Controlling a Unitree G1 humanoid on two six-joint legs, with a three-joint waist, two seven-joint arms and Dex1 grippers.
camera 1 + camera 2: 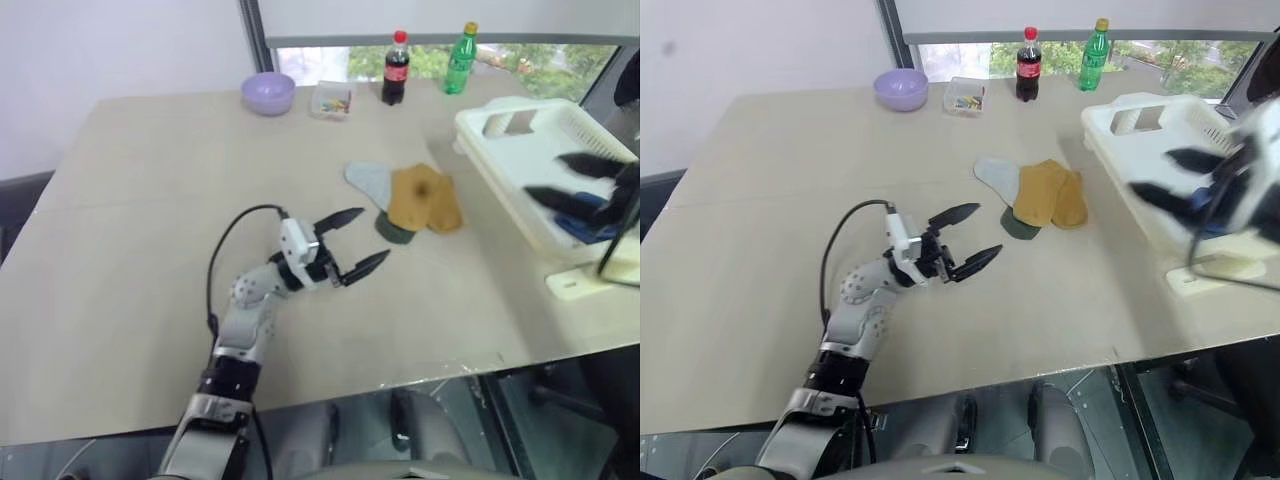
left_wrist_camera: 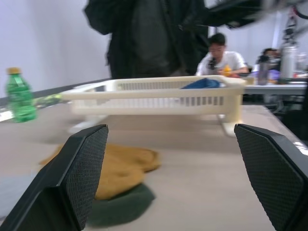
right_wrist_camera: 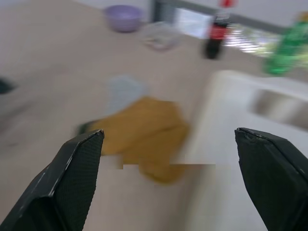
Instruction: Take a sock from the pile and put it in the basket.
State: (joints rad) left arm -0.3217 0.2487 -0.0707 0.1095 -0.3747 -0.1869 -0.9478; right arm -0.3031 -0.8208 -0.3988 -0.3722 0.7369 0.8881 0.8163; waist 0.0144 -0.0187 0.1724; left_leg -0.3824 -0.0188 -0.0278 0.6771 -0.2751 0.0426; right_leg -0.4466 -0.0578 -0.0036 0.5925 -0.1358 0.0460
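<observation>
The pile [image 1: 415,200] lies mid-table: a mustard-brown sock [image 1: 425,197] on top, a pale grey-blue one [image 1: 370,181] behind it and a dark green one [image 1: 392,230] under its near edge. The cream-white slotted basket [image 1: 520,150] stands at the right of the table, with a royal blue sock [image 2: 203,83] inside. My left gripper [image 1: 355,243] is open just left of the pile, a little above the table, with nothing between its fingers. My right gripper [image 1: 565,177] hangs open and empty over the basket's near end.
Along the far edge stand a lilac bowl [image 1: 268,93], a small clear box [image 1: 331,100], a cola bottle [image 1: 396,68] and a green bottle [image 1: 460,59]. People [image 2: 144,38] are behind the basket in the left wrist view. Bare tabletop [image 1: 130,250] spreads to the left.
</observation>
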